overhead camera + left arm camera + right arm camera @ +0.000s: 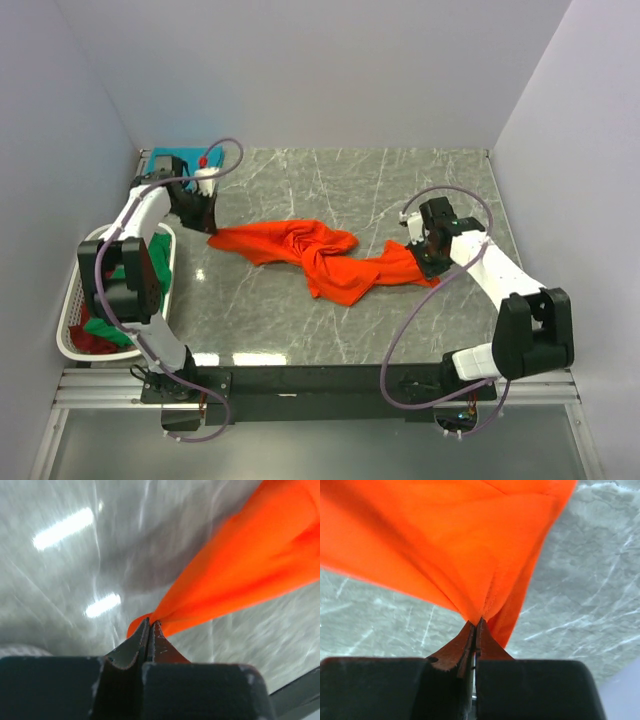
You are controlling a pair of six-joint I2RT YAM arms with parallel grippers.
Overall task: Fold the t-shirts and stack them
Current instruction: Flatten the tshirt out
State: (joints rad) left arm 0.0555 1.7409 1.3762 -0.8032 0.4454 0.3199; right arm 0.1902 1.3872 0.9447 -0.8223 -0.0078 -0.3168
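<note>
Left gripper (150, 624) was shut tight on one corner of the bright orange t-shirt (320, 258). Its two fingers were pressed together, with a little bit of cloth poking out between them. Right gripper (476, 624) was shut tight too. It pinched the other end of the same shirt. The orange t-shirt lay on the grey marble table (400, 190). It was bunched and wrinkly in the middle and pulled out long between the two grippers, from the left side to the right side. A white basket (68, 335) sat at the left edge of the table, beside the left arm. A green t-shirt (160, 247) and a dark red t-shirt (88, 338) were stuffed in it. A teal t-shirt (160, 157) lay in the far left corner, behind the left arm.
</note>
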